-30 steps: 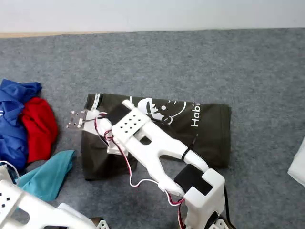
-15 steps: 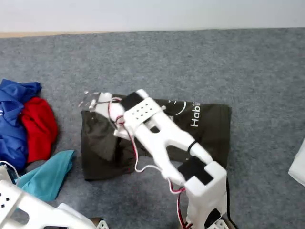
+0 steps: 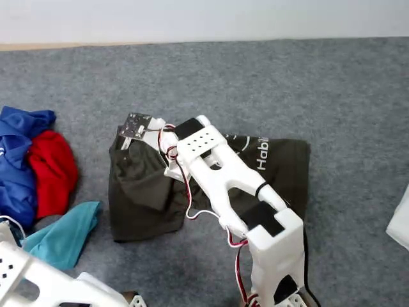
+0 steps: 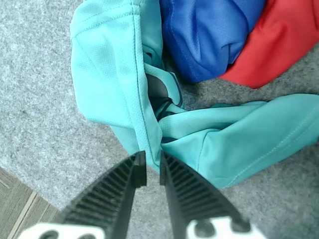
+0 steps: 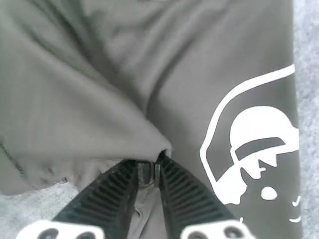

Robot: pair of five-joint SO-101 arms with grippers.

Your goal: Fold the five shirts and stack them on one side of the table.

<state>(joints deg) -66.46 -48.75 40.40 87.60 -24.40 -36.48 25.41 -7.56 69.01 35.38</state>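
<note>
My right gripper (image 5: 149, 172) is clamped on the dark olive shirt (image 5: 209, 74). A bunched fold of the cloth is pinched between the 2 fingertips, and from that pinch the fabric spreads out in creases. The white printed figure (image 5: 254, 149) on the shirt lies just beside the gripper.

From the high view, the same gripper (image 3: 137, 126) sits over the left half of the dark olive shirt (image 3: 284, 176), and my arm reaches across the garment from the near edge of the grey tabletop (image 3: 255, 77). The shirt lies about mid-tabletop. Its right part is flat, while its left part is rumpled and drawn up toward the pinch.

My left gripper (image 4: 148, 169) is over the pile at the left side of the tabletop. Its fingers are drawn almost together, with only a slim gap between them. The hem of the teal shirt (image 4: 109, 74) lies right at the tips, and I cannot tell whether they touch it. The blue shirt (image 4: 209, 30) and the red shirt (image 4: 279, 40) lie crumpled just beyond the teal one, touching each other.

In the high view, these 3 sit to the left of the olive one: blue shirt (image 3: 19, 160), red shirt (image 3: 54, 169) and teal shirt (image 3: 64, 236). A white piece of cloth (image 3: 401, 220) shows at the right edge.
</note>
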